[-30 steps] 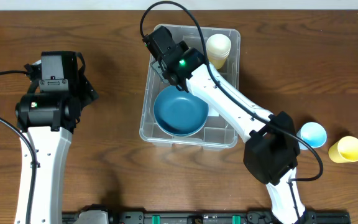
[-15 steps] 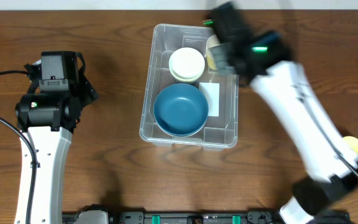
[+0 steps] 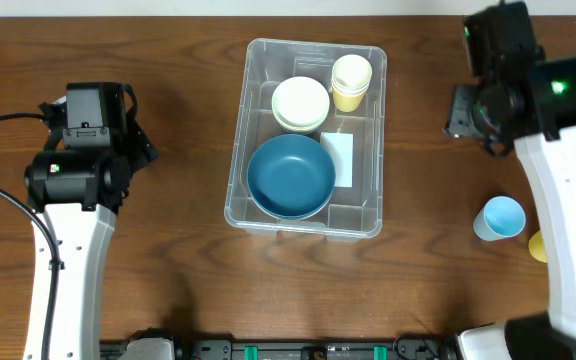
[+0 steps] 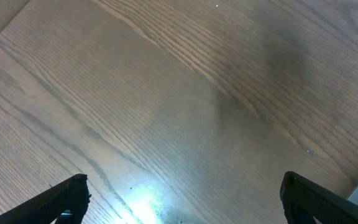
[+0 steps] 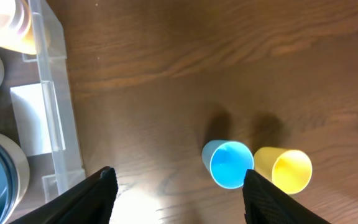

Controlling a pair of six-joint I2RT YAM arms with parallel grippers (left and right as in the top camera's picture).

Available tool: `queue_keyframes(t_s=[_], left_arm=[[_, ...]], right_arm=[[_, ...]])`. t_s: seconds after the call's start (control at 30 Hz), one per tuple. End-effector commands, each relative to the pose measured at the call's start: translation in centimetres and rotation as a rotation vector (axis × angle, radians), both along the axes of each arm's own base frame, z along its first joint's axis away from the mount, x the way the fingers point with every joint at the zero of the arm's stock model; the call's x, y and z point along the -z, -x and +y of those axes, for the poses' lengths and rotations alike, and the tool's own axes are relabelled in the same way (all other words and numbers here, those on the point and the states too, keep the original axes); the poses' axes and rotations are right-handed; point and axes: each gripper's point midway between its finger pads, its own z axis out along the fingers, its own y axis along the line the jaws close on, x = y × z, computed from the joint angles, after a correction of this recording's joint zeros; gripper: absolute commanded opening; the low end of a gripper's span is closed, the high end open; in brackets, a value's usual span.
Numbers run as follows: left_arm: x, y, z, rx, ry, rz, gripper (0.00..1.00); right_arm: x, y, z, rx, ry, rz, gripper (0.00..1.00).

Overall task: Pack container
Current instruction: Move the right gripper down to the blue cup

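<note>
The clear plastic container [image 3: 240, 150] stands at the table's middle, with a white label [image 3: 337, 158] on its floor. In it are a blue bowl [image 3: 290, 177], a cream bowl [image 3: 300, 103] and a pale yellow cup [image 3: 351, 81]. Its right wall shows in the right wrist view [image 5: 50, 106]. A blue cup [image 3: 500, 217] [image 5: 229, 164] and a yellow cup [image 3: 540, 246] [image 5: 283, 169] stand on the table at right. My right gripper [image 5: 178, 193] is open and empty above bare table between container and cups. My left gripper [image 4: 182, 199] is open and empty over bare wood at left.
The wooden table top [image 3: 168, 60] runs under everything. The right arm [image 3: 558, 150] reaches along the right edge, the left arm [image 3: 68, 200] along the left. A black rail [image 3: 298, 350] lies along the front edge.
My right arm has swung out of the container and to the right, leaving the cream bowl inside. It is now over the table right of the container. The left arm has not moved.
</note>
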Motion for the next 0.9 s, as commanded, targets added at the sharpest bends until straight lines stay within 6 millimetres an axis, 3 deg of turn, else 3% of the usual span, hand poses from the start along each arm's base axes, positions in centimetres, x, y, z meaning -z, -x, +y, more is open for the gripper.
queue_keyframes(t_s=[0.0,0.23,0.37,0.5,0.63,0.87], left_arm=[[-0.3,0.2,0.4,-0.009,-0.02,-0.002,0.98],[-0.3,0.2,0.4,-0.009,-0.02,-0.002,0.98],[-0.3,0.2,0.4,-0.009,-0.02,-0.002,0.98],[-0.3,0.2,0.4,-0.009,-0.02,-0.002,0.98],[-0.3,0.2,0.4,-0.009,-0.02,-0.002,0.98],[-0.3,0.2,0.4,-0.009,-0.02,-0.002,0.98]], right_arm=[[1.0,2.0,-0.4,0.072,-0.034,-0.006,0.67],[9.3,4.5,-2.0,0.119,-0.044,0.047,0.77],[13.1,5.6,-2.9,0.073,-0.112,0.143,0.76],[14.9,6.6,-4.7,0.057,-0.158,0.199,0.73],[15.9,6.2,-5.8,0.081,-0.182,0.175,0.7],[18.7,6.1,-5.8,0.048,-0.206,0.167,0.59]])
